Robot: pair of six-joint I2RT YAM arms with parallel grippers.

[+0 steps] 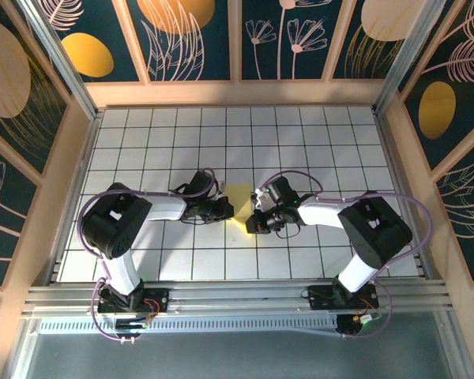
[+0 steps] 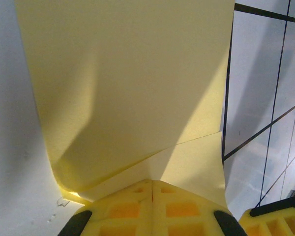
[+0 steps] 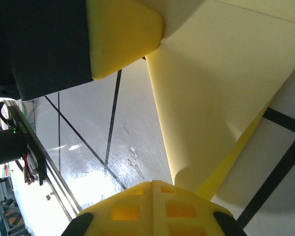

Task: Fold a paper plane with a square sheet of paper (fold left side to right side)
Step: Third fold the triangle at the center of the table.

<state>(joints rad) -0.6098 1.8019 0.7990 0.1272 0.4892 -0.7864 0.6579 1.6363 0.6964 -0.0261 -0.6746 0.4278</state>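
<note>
**Left-to-right fold in hand, no dart yet**

White grid-tiled bench (image 1: 142,142) fills the floor of a booth walled with dark wall panels (image 1: 193,39) painted with orange-yellow ovals. At its middle, between the two arms, lies the square sheet of thin yellow paper (image 1: 238,199).

The left pincer (image 2: 151,184) has its yellow pads pressed together, and the paper runs straight into them, so it looks pinched there. The right pincer (image 3: 152,184) is likewise closed, with the sheet's edge meeting its pads. It seems to grip the paper, though the contact itself is hidden.

By my reading, the task is at an early stage. The left wrist view shows one layer of paper lapping over another, and the bend at its left is a soft curl rather than a pressed crease. So the side-to-side fold is under way but not flattened. The nose folds and the wings are still to do.

From above, the paper shows as a narrow strip. Its long axis runs from the near edge towards the far wall, leaning slightly left at the far end. It has no pointed tip yet, so it points no particular way.
</note>
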